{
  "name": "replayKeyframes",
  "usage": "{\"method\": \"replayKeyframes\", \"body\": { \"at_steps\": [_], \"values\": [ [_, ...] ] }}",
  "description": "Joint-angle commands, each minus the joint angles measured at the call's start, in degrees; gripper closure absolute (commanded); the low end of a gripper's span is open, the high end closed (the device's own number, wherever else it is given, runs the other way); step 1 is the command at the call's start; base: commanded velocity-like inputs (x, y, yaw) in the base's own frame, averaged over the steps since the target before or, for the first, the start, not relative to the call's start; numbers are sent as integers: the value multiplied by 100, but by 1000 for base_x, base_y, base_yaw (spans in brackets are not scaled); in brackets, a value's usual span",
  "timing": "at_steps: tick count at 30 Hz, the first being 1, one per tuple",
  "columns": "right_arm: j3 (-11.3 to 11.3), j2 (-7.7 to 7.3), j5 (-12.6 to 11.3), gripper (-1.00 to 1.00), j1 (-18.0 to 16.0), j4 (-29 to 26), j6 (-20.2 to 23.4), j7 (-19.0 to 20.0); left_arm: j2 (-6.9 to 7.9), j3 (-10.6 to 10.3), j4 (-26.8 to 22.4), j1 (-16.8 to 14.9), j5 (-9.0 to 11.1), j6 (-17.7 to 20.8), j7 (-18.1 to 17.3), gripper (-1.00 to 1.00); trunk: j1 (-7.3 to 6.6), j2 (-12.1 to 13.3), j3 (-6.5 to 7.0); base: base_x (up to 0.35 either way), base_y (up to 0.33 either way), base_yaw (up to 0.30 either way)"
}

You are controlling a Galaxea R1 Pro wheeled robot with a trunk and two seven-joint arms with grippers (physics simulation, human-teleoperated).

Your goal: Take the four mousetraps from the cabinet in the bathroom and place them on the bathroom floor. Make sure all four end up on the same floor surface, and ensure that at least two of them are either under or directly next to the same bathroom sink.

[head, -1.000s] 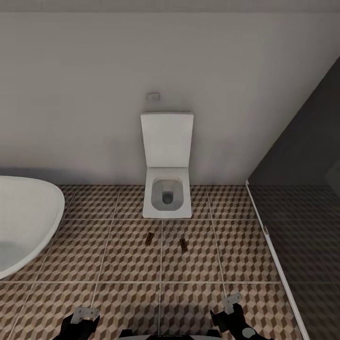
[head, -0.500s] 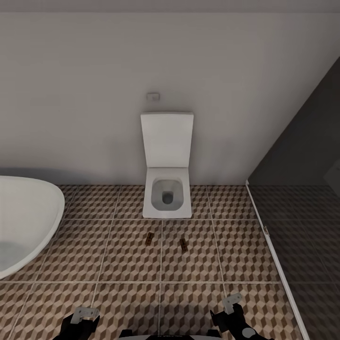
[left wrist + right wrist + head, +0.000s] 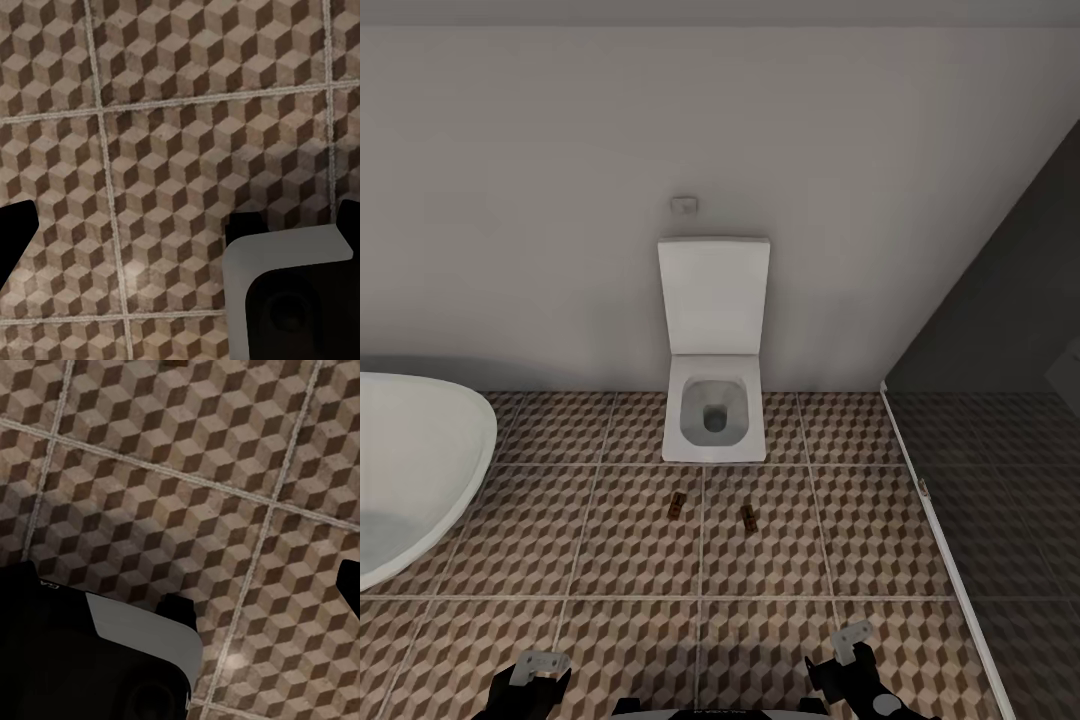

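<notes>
The left gripper and right gripper are black with pale grey angular finger plates. The right arm carries a round grey disc. Wrist cameras show black fingertips and a grey-edged rounded black housing.

The bathtub was cut off by the head view's left edge. Both grippers, left and right, were cropped at its lower edge, so jaw spacing could not be judged. The two mousetraps were too small for wire detail to be made out.
</notes>
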Motion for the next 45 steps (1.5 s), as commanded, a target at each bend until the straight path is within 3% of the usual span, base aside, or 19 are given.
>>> {"method": "replayKeyframes", "body": {
  "at_steps": [1, 16, 45],
  "values": [
    [5, 0, 13, -100, -3, 6, -20, 1, -3, -33, 23, -8, 61, -28, -48, -100, 3, -9, -7, 0, 0, 0],
    [2, 0, 13, -100, -4, -3, -23, 2, -3, -35, 23, -7, 61, -28, -56, -100, 3, -9, 13, 0, 0, 0],
    [-7, -10, 13, -100, -4, -3, -23, 2, -3, -33, 23, -8, 61, -28, -57, -100, 3, -9, 270, 0, 0, -48]
  ]
}}
